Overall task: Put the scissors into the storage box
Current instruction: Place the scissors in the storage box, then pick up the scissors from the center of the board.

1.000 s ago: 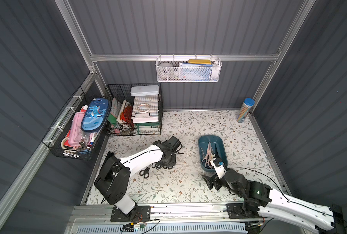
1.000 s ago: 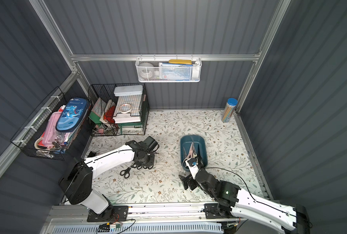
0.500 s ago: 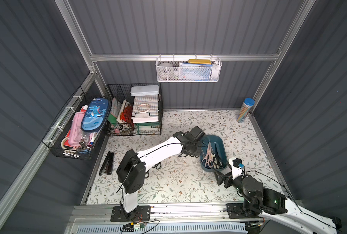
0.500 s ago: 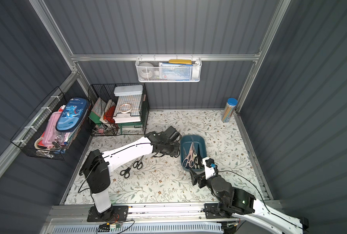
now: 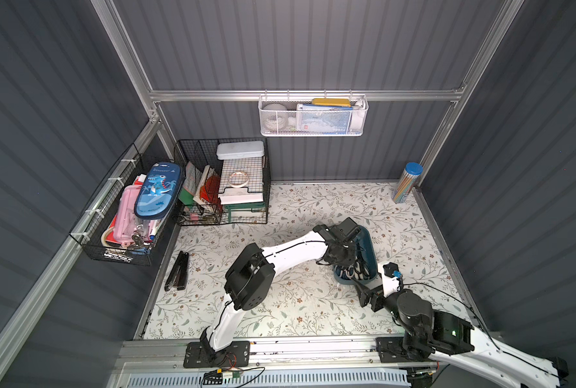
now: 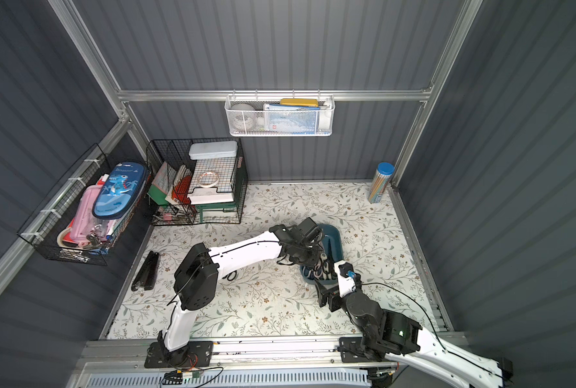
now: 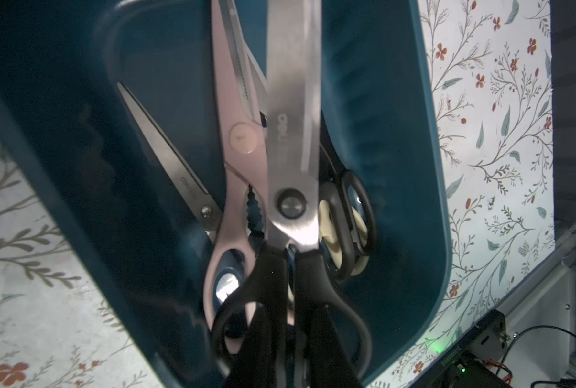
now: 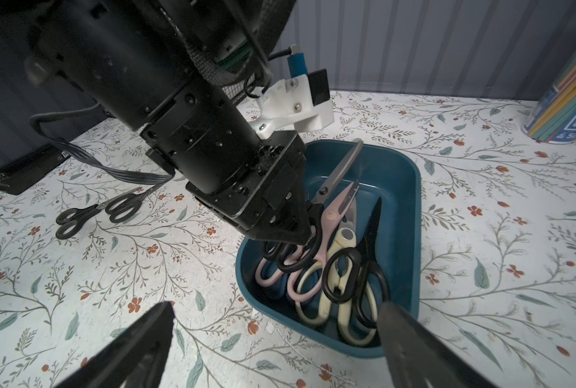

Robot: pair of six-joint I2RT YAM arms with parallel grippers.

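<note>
**Scissors lot, storage box: part-filled**

I have the left tool (image 8: 308,231) pinched nearly closed on the black-handled scissors (image 7: 293,134), blade stamped "deli", over the pink pair (image 8: 332,216) and pale-yellow pair (image 8: 345,236) in the storage box (image 8: 410,178). Another blade's stamp is unreadable. Right tool (image 8: 274,307) gapes wide, empty. Two black pairs (image 8: 95,211) lie on the tabletop (image 8: 481,252). Pencil case (image 5: 158,188) reads "Dinosaur".

I see dark grey ribbed wall panels (image 5: 313,43) on three sides, with a silver aluminium rail (image 5: 212,95) across the upper frame; the white floral-patterned bench (image 5: 313,201) lies brightly lit below.
</note>
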